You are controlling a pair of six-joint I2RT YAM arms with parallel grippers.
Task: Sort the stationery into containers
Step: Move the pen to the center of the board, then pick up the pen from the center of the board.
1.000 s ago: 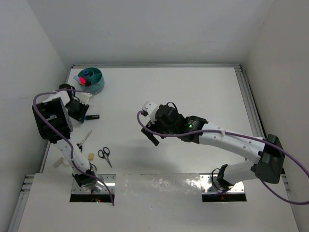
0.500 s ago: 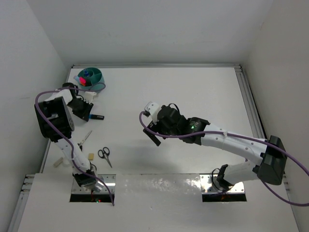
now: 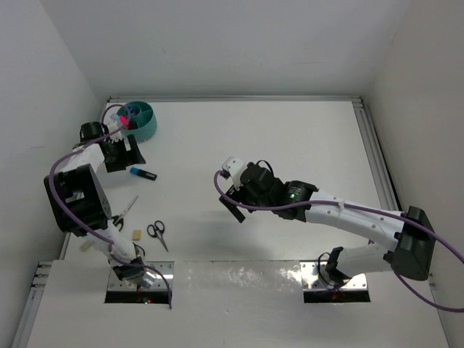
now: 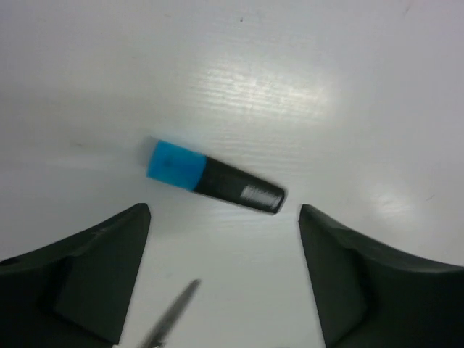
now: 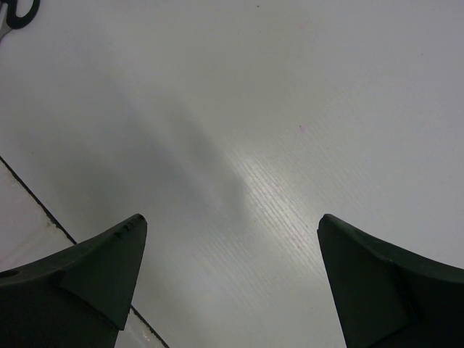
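The light-blue marker [image 4: 214,181], blue cap and black barrel, lies flat on the white surface [image 3: 290,138]. In the left wrist view it sits just ahead of the left fingers [image 4: 94,268], centred on the gap between them and touching neither. The left fingers are spread wide and grasp nothing. The overhead view places that marker [image 3: 143,173] near the left edge, just beside the left fingers [image 3: 119,154] and a little nearer the arm bases than the teal cup [image 3: 139,120].

Only the overhead view shows the cup. It stands upright at the far left corner, with a bright pink item [image 3: 128,116] standing in it. A purple cable [image 3: 116,132] crosses its near rim and hides part of the inside, so anything else in there cannot be made out.

Further toward the bases lie the black-handled scissors [image 3: 157,233] and, just left of them, a tan eraser [image 3: 135,233], apart from each other.

A thin grey tip [image 4: 172,319] pokes in at the bottom of the left wrist view; what it belongs to cannot be told there.

The right fingers [image 5: 80,275] are also released and empty over bare surface mid-table [image 3: 233,205], with one scissor handle [image 5: 14,11] at that view's top-left corner.
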